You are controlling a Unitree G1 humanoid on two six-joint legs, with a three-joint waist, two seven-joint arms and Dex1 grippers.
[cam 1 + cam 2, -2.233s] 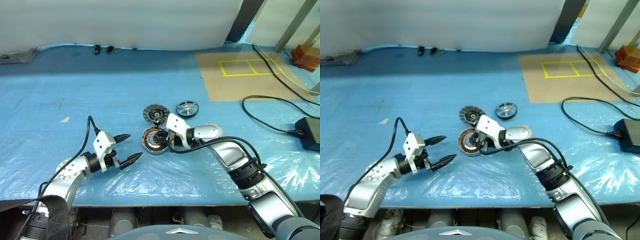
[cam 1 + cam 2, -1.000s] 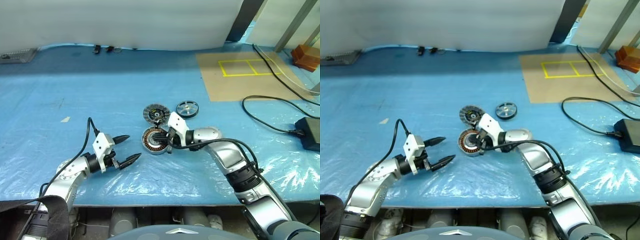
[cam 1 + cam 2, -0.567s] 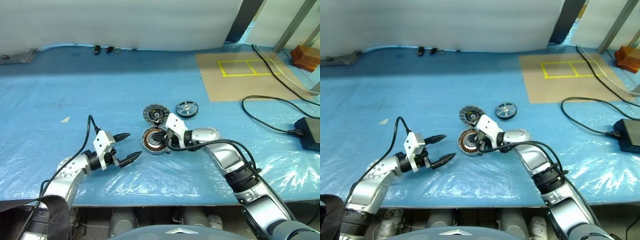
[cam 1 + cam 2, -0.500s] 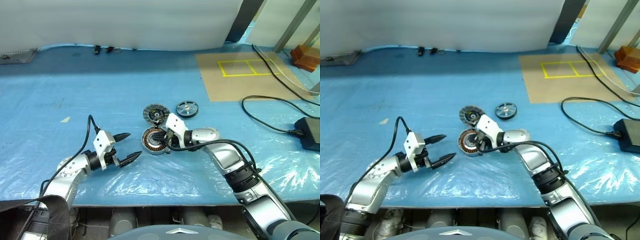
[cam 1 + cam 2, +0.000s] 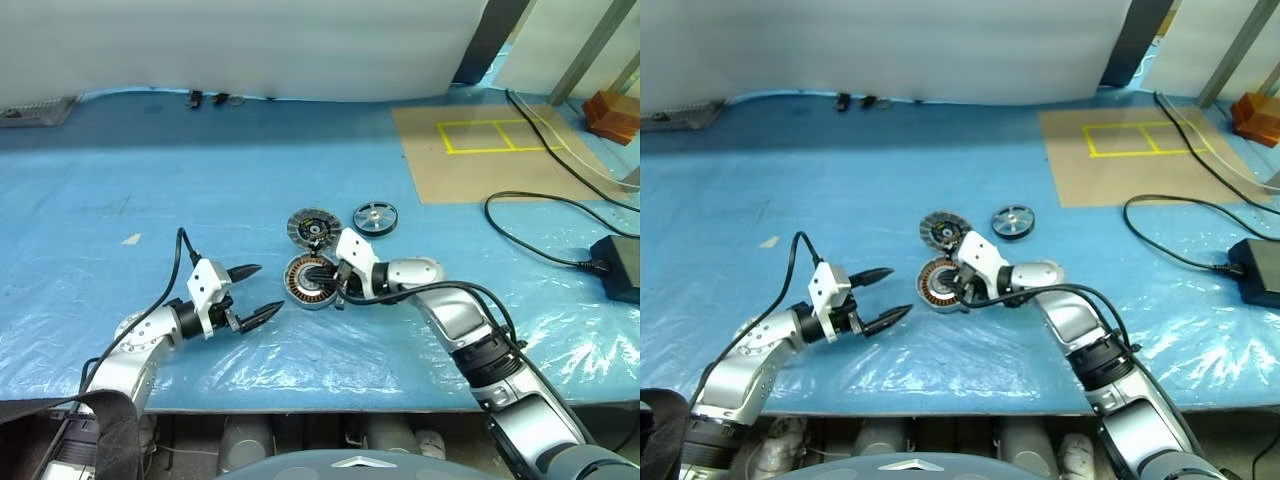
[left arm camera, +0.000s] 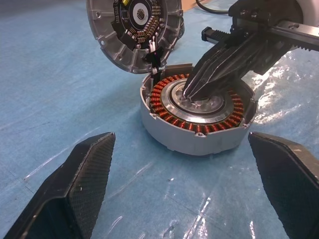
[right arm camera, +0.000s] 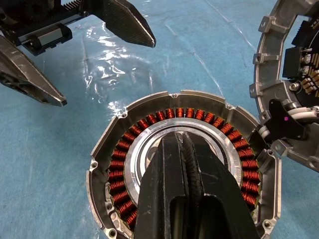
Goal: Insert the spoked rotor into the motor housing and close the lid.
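The motor housing (image 5: pixel 297 287), a silver ring of copper coils, lies on the blue sheet mid-table. My right gripper (image 5: pixel 314 278) is shut, its tips resting in the housing's centre (image 7: pixel 124 164) on the silver inner ring. The lid (image 5: pixel 311 226), ribbed rim and dark centre, stands tilted just behind the housing, joined to it by short wires (image 6: pixel 154 52). The spoked rotor (image 5: pixel 374 217) lies flat on the sheet to the right of the lid. My left gripper (image 5: pixel 270 288) is open and empty, a short way left of the housing and pointing at it.
A brown board (image 5: pixel 480 150) with yellow tape lies at the back right. A black cable (image 5: pixel 540 215) and a black power adapter (image 5: pixel 618 265) lie at the right. The table's front edge (image 5: pixel 300 405) runs just below both arms.
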